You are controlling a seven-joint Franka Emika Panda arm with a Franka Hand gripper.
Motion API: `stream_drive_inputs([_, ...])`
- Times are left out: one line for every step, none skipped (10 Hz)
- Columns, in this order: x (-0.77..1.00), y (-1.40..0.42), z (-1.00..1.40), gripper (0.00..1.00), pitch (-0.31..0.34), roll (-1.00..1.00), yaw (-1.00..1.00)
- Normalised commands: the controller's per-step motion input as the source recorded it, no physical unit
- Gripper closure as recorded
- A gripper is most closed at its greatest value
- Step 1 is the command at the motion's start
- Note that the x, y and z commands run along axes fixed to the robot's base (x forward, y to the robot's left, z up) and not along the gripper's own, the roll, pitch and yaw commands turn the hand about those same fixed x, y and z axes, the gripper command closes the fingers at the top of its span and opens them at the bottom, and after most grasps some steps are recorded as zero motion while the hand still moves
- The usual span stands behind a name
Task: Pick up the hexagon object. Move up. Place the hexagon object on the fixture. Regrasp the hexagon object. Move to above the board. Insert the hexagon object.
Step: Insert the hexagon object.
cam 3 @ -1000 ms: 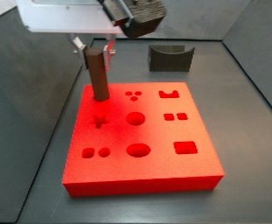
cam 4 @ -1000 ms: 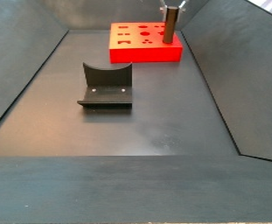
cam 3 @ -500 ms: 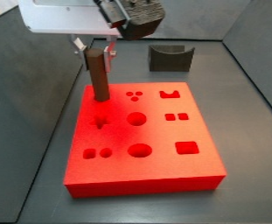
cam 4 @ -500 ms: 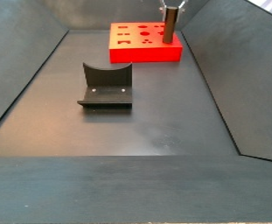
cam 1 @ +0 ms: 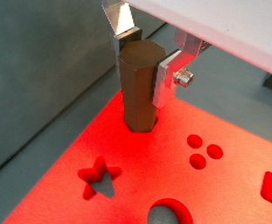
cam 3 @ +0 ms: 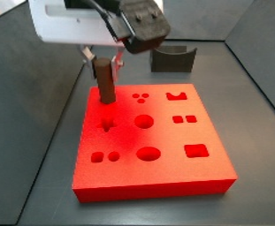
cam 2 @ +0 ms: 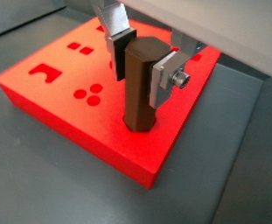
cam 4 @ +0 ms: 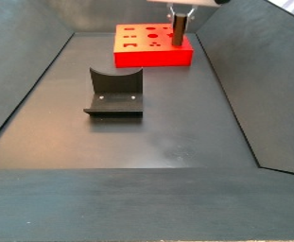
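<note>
The hexagon object [cam 1: 138, 83] is a brown six-sided bar standing upright, with its lower end in a recess at a far corner of the red board [cam 3: 169, 177]. My gripper [cam 1: 146, 61] is shut on its upper part, one silver finger on each side, as both wrist views show [cam 2: 142, 66]. In the side views the hexagon object [cam 3: 105, 84] [cam 4: 179, 33] rises from the board [cam 4: 149, 59] under the gripper [cam 3: 104, 60]. The dark fixture [cam 3: 171, 58] [cam 4: 113, 92] stands on the floor away from the board, with nothing on it.
The board [cam 1: 219, 188] [cam 2: 45, 92] has a star, circles, squares and other recesses open in its top face. Dark sloping walls enclose the grey floor [cam 4: 162, 142] on all sides.
The gripper has come down and the hexagon object stands lower, with less of it showing above the board. The board has shifted a little on the floor.
</note>
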Motion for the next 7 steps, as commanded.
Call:
stream_drive_inputs([0.12, 0.00, -0.82, 1.00, -0.024, -0.05, 0.00])
stream_drive_inputs([0.08, -0.01, -0.82, 1.00, 0.000, 0.00, -0.06])
stream_drive_inputs([0.03, -0.04, -0.84, 1.00, 0.000, 0.00, -0.06])
stream_drive_inputs([0.00, -0.01, -0.60, 1.00, 0.000, 0.00, -0.06])
stream_drive_inputs([0.00, 0.00, 0.00, 1.00, -0.010, 0.00, 0.00])
stream_drive_inputs([0.00, 0.00, 0.00, 1.00, -0.009, 0.00, 0.00])
stream_drive_inputs([0.00, 0.00, 0.00, 1.00, 0.000, 0.00, 0.00])
